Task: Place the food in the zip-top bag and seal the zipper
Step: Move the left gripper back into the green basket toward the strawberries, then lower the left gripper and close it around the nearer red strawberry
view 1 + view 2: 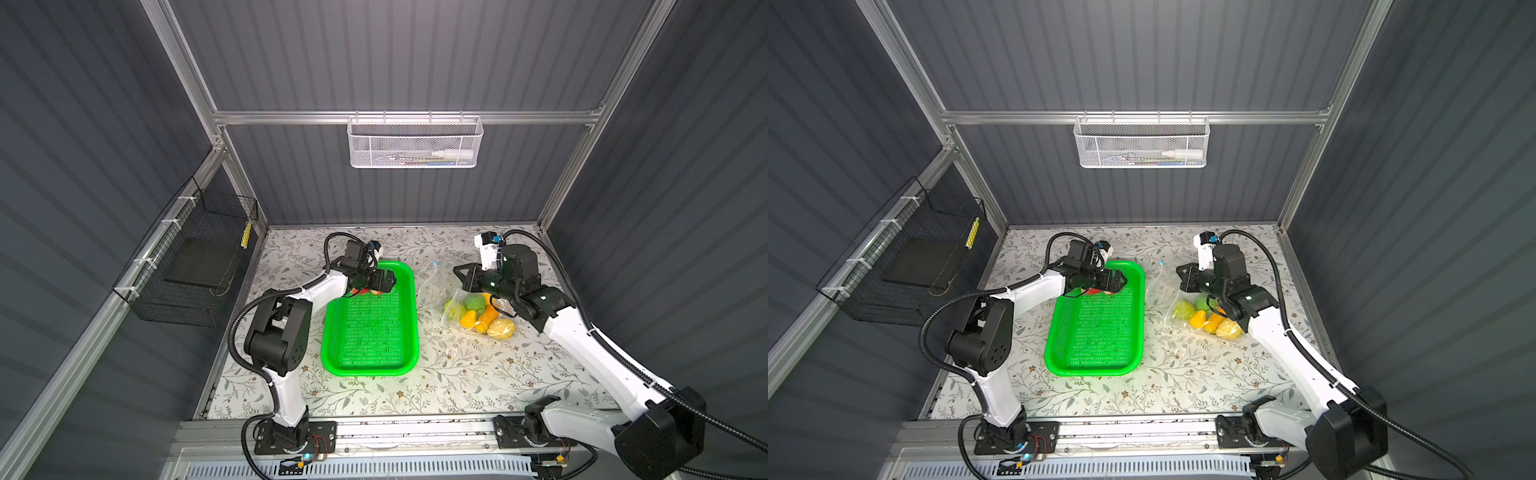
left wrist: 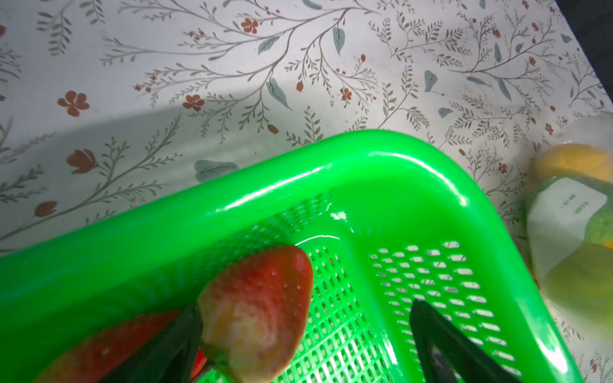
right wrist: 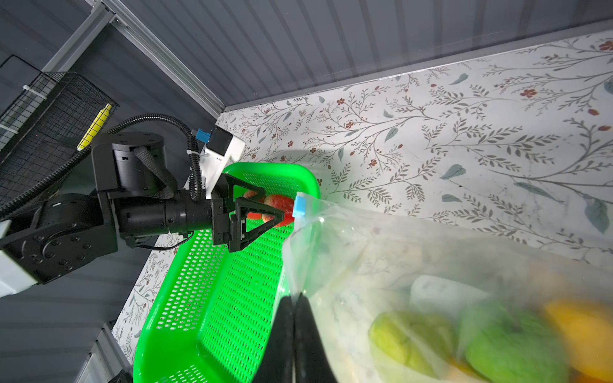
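Observation:
My left gripper [image 2: 305,305] stands open low in the far end of the green basket [image 2: 365,156]. A red strawberry [image 2: 258,311] lies between its fingers, against one finger [image 2: 172,345]. A second strawberry [image 2: 109,348] lies just outside that finger. The right wrist view shows the same open gripper [image 3: 282,212] around the strawberries [image 3: 282,204]. My right gripper [image 3: 293,298] is shut on the edge of the zip-top bag [image 3: 381,258], holding it up to the right of the basket. The zipper's light-blue slider [image 3: 300,205] sits at the bag's far corner. Green, yellow and orange food [image 1: 478,313] lies inside the bag.
The green basket [image 1: 411,332] lies mid-table on the floral table cover [image 1: 457,374]; apart from the strawberries at its far end, it holds nothing. A white mesh basket [image 1: 414,143] hangs on the back wall. A black wire basket [image 1: 195,257] hangs on the left wall.

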`<state>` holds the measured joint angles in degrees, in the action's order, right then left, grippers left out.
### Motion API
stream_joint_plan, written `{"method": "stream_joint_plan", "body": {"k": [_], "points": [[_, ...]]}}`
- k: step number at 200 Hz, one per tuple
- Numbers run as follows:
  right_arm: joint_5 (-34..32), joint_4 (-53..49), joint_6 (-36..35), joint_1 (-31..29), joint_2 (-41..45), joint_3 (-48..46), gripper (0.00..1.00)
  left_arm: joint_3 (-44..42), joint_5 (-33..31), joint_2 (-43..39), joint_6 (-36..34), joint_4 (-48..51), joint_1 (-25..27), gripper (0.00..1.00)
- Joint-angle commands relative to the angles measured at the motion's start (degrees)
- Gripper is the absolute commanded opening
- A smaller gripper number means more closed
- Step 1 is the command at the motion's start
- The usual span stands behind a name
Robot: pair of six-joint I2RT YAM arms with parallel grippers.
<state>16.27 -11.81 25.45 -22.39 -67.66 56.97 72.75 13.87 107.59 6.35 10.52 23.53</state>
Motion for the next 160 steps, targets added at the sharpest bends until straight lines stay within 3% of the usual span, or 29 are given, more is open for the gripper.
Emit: {"method": "stream_joint_plan", "body": {"k": [1, 30, 79, 116, 160], "points": [[-0.54, -0.35, -0.8, -0.27, 0.24, 1.3, 0.0, 2.32, 2.01, 1.14, -1.26, 0.7, -0.06, 1.0], [-0.63, -0.49, -0.8, -0.28, 0.11, 1.3, 0.0, 1.91, 4.59, 1.48, 1.01, 0.54, -0.06, 1.0], [-0.36, -0.03, -0.58, -0.24, -0.33, 1.48, 0.0, -2.57, 15.56, -0.48, 8.89, -3.34, 0.42, 1.0], [0.15, 0.39, -0.32, -0.28, -0.71, 1.92, 0.0, -3.64, 9.36, -3.39, 7.17, -1.1, 0.73, 1.0], [0.19, 0.4, -0.23, -0.28, -0.59, 1.98, 0.0, -0.06, 0.13, -1.32, 2.39, 2.63, 0.73, 1.0]]}}
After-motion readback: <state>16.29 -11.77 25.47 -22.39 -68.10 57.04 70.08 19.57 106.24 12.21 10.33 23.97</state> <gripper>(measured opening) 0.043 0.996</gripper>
